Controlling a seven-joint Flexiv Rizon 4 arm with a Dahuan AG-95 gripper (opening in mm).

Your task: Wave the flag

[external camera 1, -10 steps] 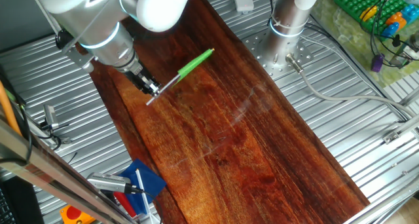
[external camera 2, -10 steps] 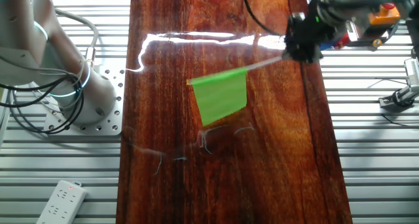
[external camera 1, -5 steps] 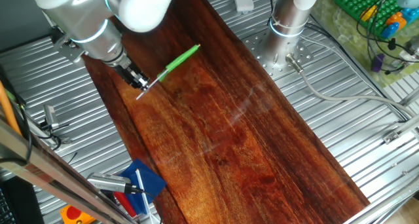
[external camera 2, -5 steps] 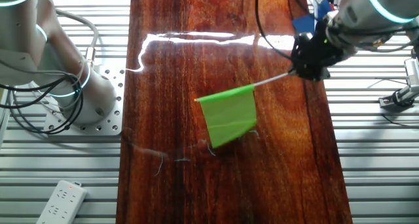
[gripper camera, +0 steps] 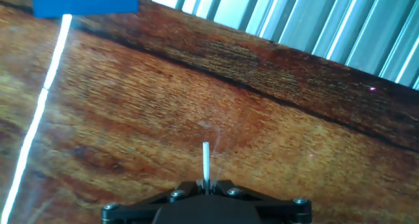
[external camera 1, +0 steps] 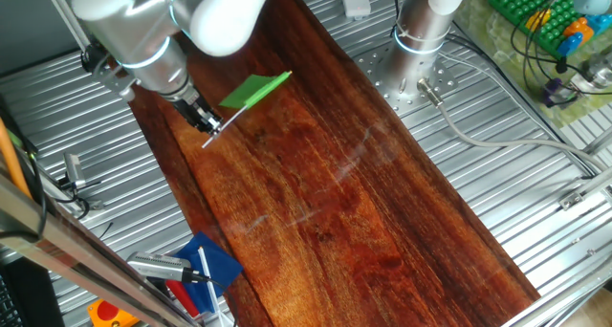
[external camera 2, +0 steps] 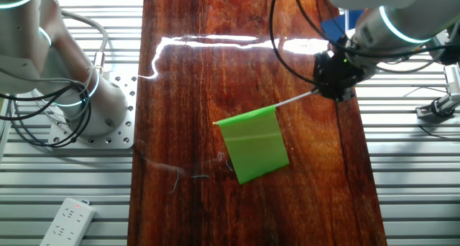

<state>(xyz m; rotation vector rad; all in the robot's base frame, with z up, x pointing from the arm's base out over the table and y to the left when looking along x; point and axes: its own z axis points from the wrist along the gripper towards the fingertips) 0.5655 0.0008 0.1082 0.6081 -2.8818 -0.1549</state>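
The flag (external camera 2: 253,144) is a bright green rectangle on a thin white stick, held in the air above the dark wooden board (external camera 2: 187,95). In one fixed view it shows as a green sheet (external camera 1: 254,90) angled up to the right. My gripper (external camera 2: 332,84) is shut on the lower end of the stick, near the board's edge; it also shows in one fixed view (external camera 1: 206,123). In the hand view only the white stick tip (gripper camera: 206,160) pokes out from between the closed black jaws of my gripper (gripper camera: 207,183); the green cloth is out of that view.
A second robot base (external camera 2: 86,95) stands beside the board on the metal table, also seen in one fixed view (external camera 1: 421,31). A blue object with tools (external camera 1: 206,265) lies near the board's end. A white power strip (external camera 2: 66,219) lies at the table corner. A green brick plate (external camera 1: 535,11) sits far right.
My gripper has swung the flag: the cloth has dropped lower and rotated in the other fixed view, and turned from an edge-on strip to a broader sheet in one fixed view.
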